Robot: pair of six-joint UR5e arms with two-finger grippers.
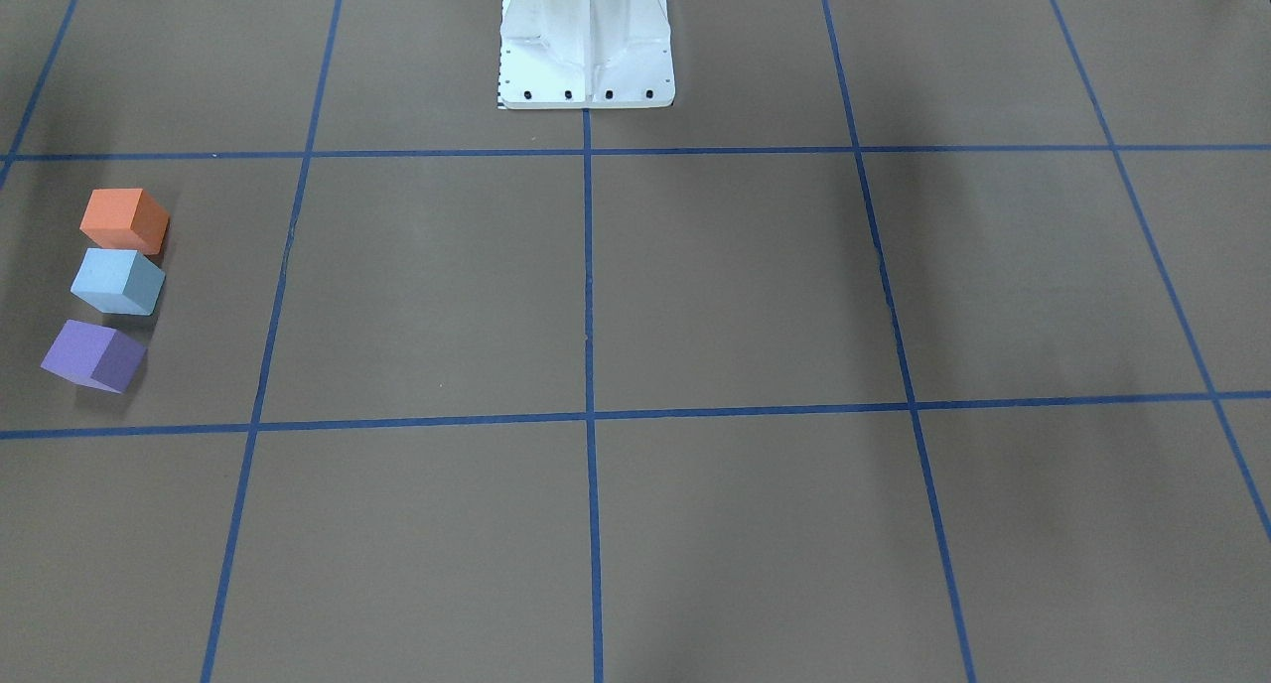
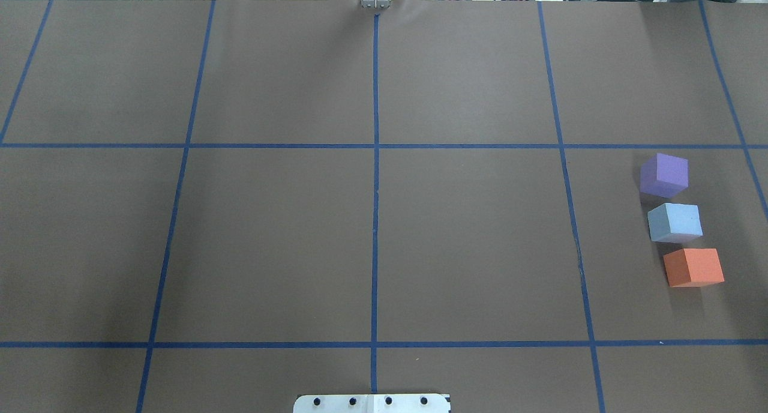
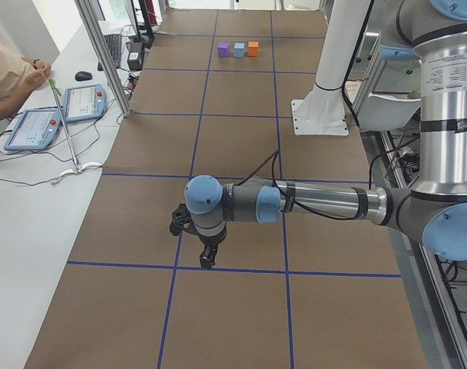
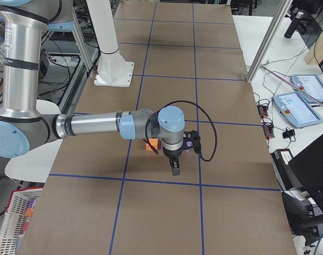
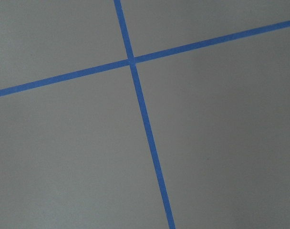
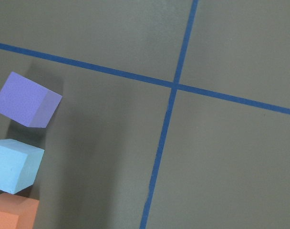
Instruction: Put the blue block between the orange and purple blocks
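Left jaws: seen only in the exterior left view, pointing down over the bench (image 2: 270, 233) at the end of the left arm (image 3: 310, 201), near a blue tape line (image 3: 241, 270). They are parted. The left wrist view shows only bare brown surface and one tape crossing (image 5: 131, 61).

Right jaws: seen only in the exterior right view, pointing down at the end of the right arm (image 4: 98, 126). They are parted. The wrist of this arm hides most of the blocks in that view. A corner of the orange block (image 4: 150, 145) shows behind it.

Blue block (image 2: 675, 222): rests on the bench between the purple block (image 2: 663, 174) and the orange block (image 2: 693, 267), in one grid cell at the robot's far right. The three form a short, slightly slanted row. In the overhead view a narrow strip of bench shows on either side of the blue block, so it stands just beside each neighbour, apart from both. The purple block is turned at a slight angle to the other two. No arm touches any block.

White robot pedestal (image 1: 586, 43): bolted at the bench's centre line.

Exterior left view: an operator (image 3: 9, 77) sits beside the bench with two teach pendants (image 3: 34, 127).
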